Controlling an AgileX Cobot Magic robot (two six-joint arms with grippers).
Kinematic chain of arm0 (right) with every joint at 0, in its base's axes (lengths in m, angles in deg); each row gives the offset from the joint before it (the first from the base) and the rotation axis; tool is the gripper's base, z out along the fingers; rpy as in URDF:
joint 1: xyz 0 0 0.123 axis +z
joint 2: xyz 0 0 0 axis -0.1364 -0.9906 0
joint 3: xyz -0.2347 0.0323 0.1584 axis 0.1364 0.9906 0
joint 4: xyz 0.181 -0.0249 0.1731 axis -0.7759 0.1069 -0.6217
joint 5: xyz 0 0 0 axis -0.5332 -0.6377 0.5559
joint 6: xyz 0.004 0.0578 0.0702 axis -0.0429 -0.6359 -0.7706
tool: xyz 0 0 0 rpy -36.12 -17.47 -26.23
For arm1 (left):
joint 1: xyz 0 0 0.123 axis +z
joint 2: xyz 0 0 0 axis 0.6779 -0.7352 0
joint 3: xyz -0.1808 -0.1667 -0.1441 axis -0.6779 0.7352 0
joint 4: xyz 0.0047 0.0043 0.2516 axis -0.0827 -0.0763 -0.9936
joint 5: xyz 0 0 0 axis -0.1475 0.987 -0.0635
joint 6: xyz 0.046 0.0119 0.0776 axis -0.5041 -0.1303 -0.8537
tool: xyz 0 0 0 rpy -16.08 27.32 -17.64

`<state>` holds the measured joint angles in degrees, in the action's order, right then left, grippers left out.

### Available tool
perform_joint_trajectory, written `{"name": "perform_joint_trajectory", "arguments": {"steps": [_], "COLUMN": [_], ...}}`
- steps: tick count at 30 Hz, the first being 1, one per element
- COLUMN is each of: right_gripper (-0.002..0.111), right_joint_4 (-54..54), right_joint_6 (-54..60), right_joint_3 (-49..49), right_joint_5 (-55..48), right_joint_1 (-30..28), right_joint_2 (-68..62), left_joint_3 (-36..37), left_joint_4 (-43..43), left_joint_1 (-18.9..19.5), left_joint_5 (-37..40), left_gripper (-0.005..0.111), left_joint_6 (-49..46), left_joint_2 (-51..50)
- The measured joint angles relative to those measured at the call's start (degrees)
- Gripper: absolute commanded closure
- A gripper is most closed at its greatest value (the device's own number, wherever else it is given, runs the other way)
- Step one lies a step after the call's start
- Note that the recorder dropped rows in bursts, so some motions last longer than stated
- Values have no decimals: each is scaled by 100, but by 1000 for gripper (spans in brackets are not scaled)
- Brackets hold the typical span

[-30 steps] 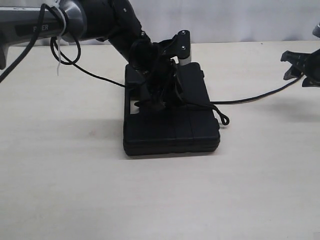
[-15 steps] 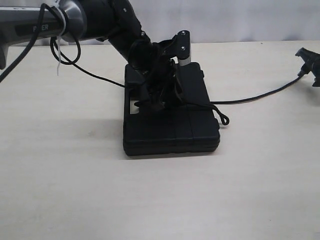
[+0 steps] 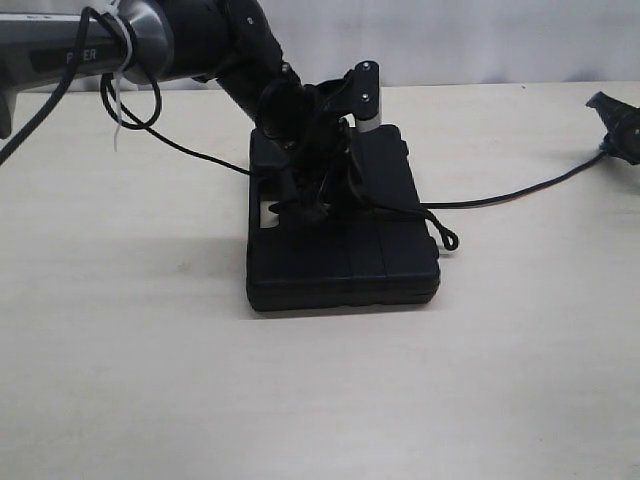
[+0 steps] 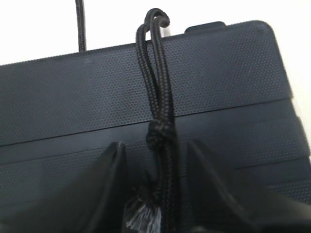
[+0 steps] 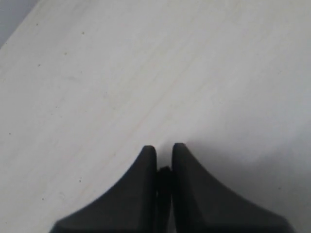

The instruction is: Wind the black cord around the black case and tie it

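While our right claw [image 5: 164, 147] pinches the thin black braided cord [image 4: 158, 97] far from the textured black plastic case [image 3: 340, 270], we should pull gently; left claw [image 4: 154, 144] is spread astride the knot [image 4: 159, 133].

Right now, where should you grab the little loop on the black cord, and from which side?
Pinch the black cord by its loop, which pokes out past the black case's edge. Come from the right arm's side, over the table: there it lies free, while farther back the left pincer straddles it.

Braided black cord [image 4: 160, 97], matt stippled plastic black case [image 4: 73, 97]
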<state>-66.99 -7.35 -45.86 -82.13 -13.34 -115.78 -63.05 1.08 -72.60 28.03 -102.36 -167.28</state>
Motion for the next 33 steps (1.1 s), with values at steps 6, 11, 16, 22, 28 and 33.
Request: {"name": "perform_joint_trajectory", "arguments": {"steps": [6,11,16,22,28,33], "right_gripper": [104,104,104,104,104,104], "right_joint_4": [0,0,-3,-3,-3,-3], "right_joint_6": [640,1317,2126,2376,2398,2523], "right_joint_3": [0,10,10,10,10,10], "right_joint_5": [-193,-425,-880,-1758,-2178,-2314], "right_joint_1": [129,531,1045,1251,1251,1251], "right_joint_2": [55,387,1003,1329,1329,1329], "left_joint_3": [0,0,0,0,0,0], "left_joint_4": [-33,-33,412,-89,-409,-296], "left_joint_1": [0,0,-10,-324,-335,-335], "left_joint_5": [-91,-65,199,-165,-830,-872], "left_gripper": [69,69,56,63,107,107], "left_joint_6": [0,-87,-1014,-1199,-204,204], "left_joint_2": [0,0,0,-183,-275,-275]}}
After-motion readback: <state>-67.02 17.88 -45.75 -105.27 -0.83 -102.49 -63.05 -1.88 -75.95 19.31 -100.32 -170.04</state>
